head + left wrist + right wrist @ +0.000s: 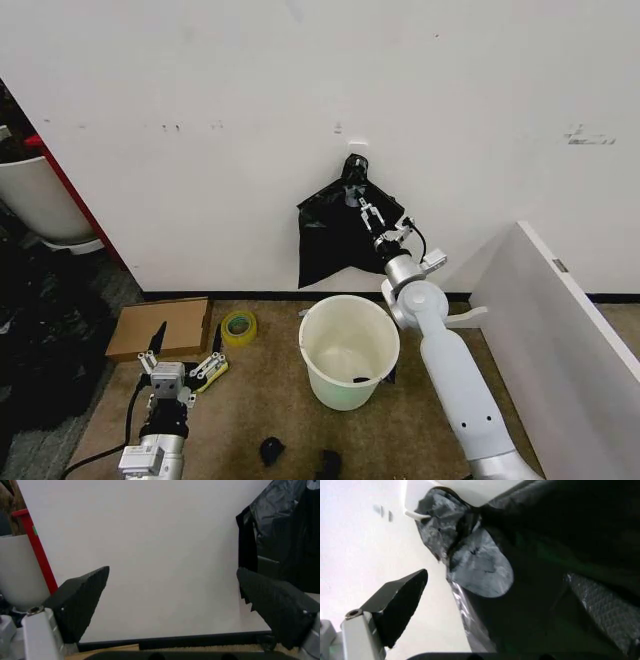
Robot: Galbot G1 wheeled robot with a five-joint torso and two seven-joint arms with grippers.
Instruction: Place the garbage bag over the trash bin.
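The garbage bag [335,235] hangs flat against the wall from a small white hook [357,147], its long axis running up and down with the knotted neck at the top and the wide end pointing down toward the trash bin [349,351], which stands upright on the floor just below it. The right gripper [368,214] is raised against the bag's upper part, its fingers [397,605] spread apart on either side of the black plastic. The left gripper [185,355] is held up in the air near the cardboard box [160,327] and yellow tape roll [238,327], fingers spread wide

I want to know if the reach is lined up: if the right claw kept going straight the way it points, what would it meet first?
Most likely the garbage bag hanging on the wall: the open right claw points at its black plastic, though depth is hard to judge.
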